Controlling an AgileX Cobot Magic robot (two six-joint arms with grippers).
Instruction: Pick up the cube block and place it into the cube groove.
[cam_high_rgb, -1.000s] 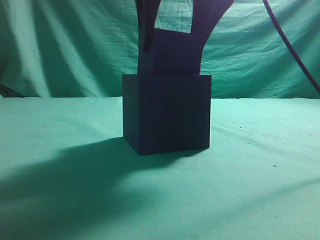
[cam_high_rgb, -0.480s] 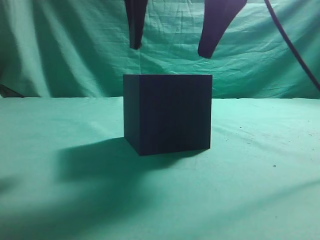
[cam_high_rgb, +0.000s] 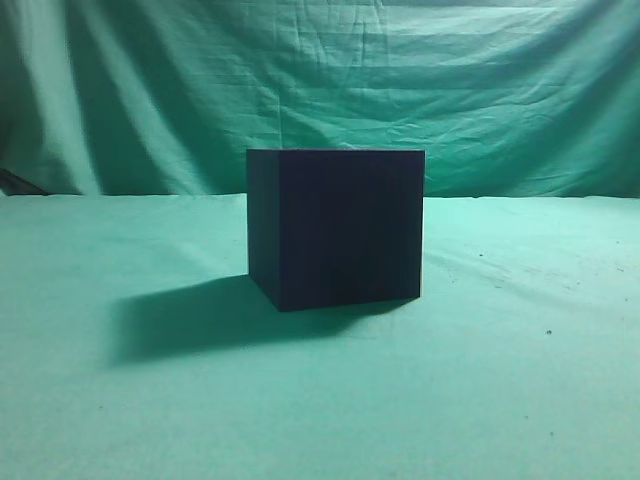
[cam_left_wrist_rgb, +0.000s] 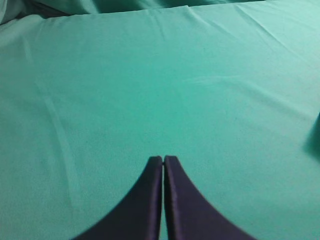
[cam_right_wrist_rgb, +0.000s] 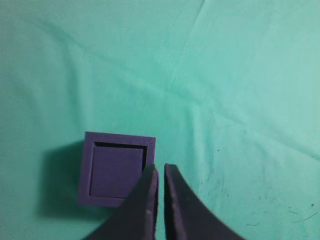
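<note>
- The right gripper (cam_right_wrist_rgb: 160, 172) has its two dark fingers pressed together, only a thin slit between them, and nothing is pinched there.
- It hangs high over the green cloth (cam_right_wrist_rgb: 240, 75), looking almost straight down; its tips overlap the right edge of the box in the right wrist view.
- Below it stands the box (cam_right_wrist_rgb: 116, 169) — the cube groove — seen from above as a purplish-dark square frame with an even rim.
- The block (cam_right_wrist_rgb: 117, 171) sits inside that frame, square with the walls; a dark gap shows along its top and right sides, and its upper face looks a shade lighter than the rim.
- The box throws a soft shadow to its left on the cloth.
- The left gripper (cam_left_wrist_rgb: 163, 161) is likewise closed, fingers touching along their length, holding nothing.
- Under it lies only creased cloth; a dark sliver at the right edge of that view is too small to identify.
- In the exterior view the box (cam_high_rgb: 335, 228) rests alone mid-table, near-black with sharp edges, one corner turned slightly toward the camera — the block is hidden inside from this height.
- A wrinkled green backdrop (cam_high_rgb: 320, 90) hangs behind the table.
</note>
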